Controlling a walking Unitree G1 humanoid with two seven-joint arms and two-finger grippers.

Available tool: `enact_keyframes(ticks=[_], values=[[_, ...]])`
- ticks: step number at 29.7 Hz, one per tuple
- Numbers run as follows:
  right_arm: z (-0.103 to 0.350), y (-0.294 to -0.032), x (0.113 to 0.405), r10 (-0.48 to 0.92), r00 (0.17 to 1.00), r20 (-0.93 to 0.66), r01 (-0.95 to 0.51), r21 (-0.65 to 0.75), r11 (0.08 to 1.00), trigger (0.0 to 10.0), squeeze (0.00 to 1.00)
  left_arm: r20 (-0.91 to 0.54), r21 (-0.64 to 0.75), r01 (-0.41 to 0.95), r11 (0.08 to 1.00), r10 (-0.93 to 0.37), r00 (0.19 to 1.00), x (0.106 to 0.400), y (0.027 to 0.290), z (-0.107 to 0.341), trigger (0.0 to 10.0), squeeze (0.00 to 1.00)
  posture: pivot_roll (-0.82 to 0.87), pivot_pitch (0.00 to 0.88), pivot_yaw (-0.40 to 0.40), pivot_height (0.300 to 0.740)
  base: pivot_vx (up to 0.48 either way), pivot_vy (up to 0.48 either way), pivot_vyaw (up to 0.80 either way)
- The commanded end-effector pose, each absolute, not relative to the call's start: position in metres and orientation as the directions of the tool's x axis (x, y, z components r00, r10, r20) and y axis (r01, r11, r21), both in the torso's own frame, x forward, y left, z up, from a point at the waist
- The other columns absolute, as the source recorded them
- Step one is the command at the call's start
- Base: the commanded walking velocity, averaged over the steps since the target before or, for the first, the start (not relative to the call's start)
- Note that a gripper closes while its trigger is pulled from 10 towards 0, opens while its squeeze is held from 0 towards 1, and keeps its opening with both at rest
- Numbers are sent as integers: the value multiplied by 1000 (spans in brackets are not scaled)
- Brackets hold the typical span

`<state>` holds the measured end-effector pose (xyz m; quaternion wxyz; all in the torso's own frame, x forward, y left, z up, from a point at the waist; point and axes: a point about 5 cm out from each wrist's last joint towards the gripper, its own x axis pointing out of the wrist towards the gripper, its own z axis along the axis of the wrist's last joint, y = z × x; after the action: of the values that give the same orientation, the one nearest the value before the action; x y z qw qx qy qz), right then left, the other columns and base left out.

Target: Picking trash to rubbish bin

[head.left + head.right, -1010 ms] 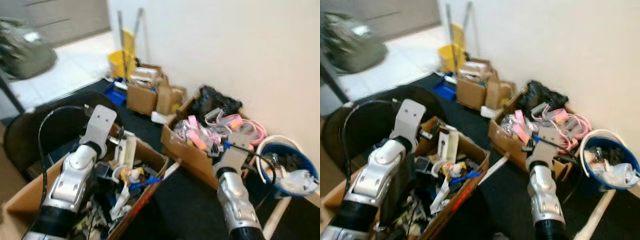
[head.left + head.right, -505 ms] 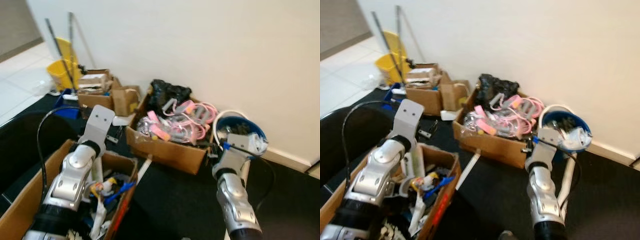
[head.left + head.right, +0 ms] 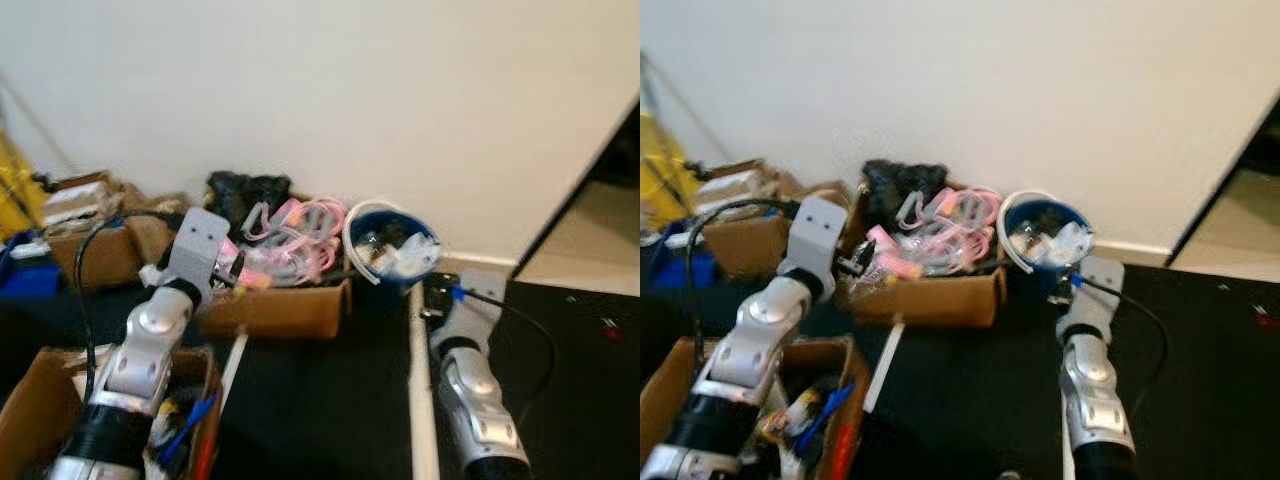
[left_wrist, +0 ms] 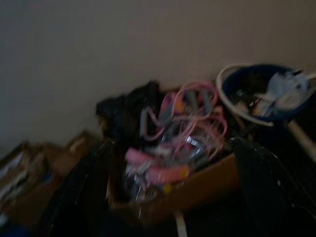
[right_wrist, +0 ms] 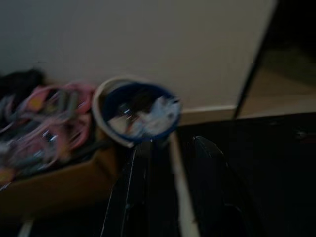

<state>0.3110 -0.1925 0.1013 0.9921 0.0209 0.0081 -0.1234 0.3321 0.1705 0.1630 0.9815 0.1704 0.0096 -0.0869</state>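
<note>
Swinging right, the camera now centres the blue bin (image 3: pixel 392 250) by the wall beside the box (image 3: pixel 283 290) of pink clutter, so the search goes on, with both end effectors' fingers apart, holding nothing.

You had no readable text, label, brand, number or sign before you: the cardboard boxes (image 3: pixel 925 295) and the blue bucket (image 3: pixel 1045 245) were too blurred to show any lettering.
</note>
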Motion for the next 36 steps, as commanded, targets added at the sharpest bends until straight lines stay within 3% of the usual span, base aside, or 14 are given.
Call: enact_keyframes(ticks=[1,36], values=[[93,-188,307,-240,969,-56,243,49,969,10000,0,-69,338,174,925,-160,985,331,173,157,10000,0,33,113,70,740,0,0,-800],[91,-185,309,-235,970,-65,239,46,970,10000,0,-29,314,125,941,-122,992,334,174,158,10000,0,43,117,54,740,0,0,-800]])
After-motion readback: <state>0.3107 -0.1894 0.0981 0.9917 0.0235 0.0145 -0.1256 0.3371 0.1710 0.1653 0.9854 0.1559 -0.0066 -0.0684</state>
